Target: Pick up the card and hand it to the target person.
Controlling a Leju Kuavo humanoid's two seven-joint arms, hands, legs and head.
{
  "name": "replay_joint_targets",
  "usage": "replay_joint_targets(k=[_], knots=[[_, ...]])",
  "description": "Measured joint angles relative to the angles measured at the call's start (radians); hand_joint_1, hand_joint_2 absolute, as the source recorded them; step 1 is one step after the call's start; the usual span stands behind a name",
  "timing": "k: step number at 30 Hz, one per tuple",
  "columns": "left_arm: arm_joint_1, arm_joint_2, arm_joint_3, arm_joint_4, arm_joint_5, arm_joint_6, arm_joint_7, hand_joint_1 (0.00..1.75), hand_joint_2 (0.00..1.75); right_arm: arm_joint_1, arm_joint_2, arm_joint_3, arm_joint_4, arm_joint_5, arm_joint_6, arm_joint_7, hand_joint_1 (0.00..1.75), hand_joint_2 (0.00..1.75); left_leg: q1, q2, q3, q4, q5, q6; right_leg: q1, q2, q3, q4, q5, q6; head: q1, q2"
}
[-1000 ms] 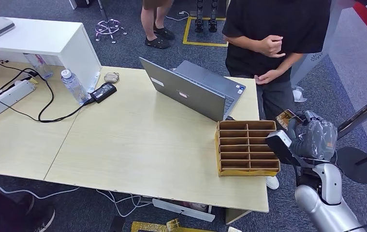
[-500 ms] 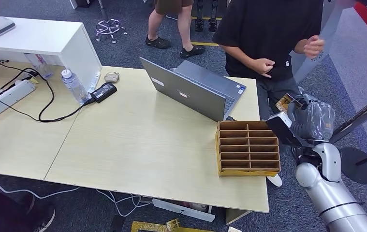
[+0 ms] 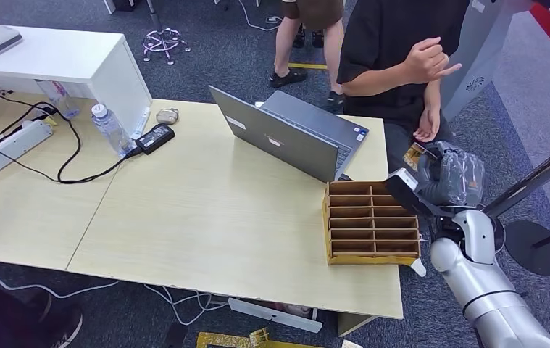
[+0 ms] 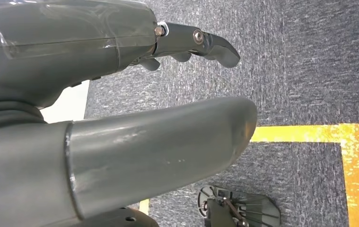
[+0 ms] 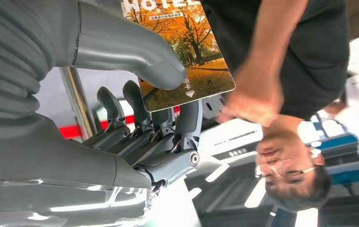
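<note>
Right hand [image 5: 135, 118] pinching card [image 5: 182, 52] between thumb and fingers at table's [image 3: 206, 217] far right edge, just short of person's lowered hand [image 3: 427, 130]; shallow grip risks dropping card if released before person takes hold

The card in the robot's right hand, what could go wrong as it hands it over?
1. The card is pinched only near one end between the right hand's thumb and fingers, so it might slip.
2. The person's hand hangs close by but is not reaching for the card, so letting go now could drop it on the floor.
3. The divided box is close beside the arm and could get bumped.
</note>
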Motion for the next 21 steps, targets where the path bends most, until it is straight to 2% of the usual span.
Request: replay_joint_targets(k=[4,10,16,21], knots=[[0.000,0.000,0.000,0.000,-0.001,-0.002,0.002,0.00,0.00,0.010,0.016,-0.046,0.008,0.072,0.000,-0.027,1.37,1.75,0.000,0.000,0.000,0.000,0.000,0.000,0.000,0.000,0.000,0.000,0.000,0.000,0.000,0.000],[0.000,0.002,-0.002,0.000,-0.005,-0.002,0.010,0.00,0.00,0.040,0.049,-0.149,0.013,0.160,0.000,-0.070,1.20,1.75,0.000,0.000,0.000,0.000,0.000,0.000,0.000,0.000,0.000,0.000,0.000,0.000,0.000,0.000],[0.000,0.005,-0.003,0.000,-0.011,-0.002,0.016,0.00,0.00,0.063,0.075,-0.233,0.013,0.198,0.000,-0.084,1.38,1.75,0.000,0.000,0.000,0.000,0.000,0.000,0.000,0.000,0.000,0.000,0.000,0.000,0.000,0.000],[0.000,0.008,-0.003,0.000,-0.014,-0.003,0.017,0.00,0.00,0.071,0.091,-0.283,0.013,0.206,0.000,-0.085,1.41,1.75,0.000,0.000,0.000,0.000,0.000,0.000,0.000,0.000,0.000,0.000,0.000,0.000,0.000,0.000]])
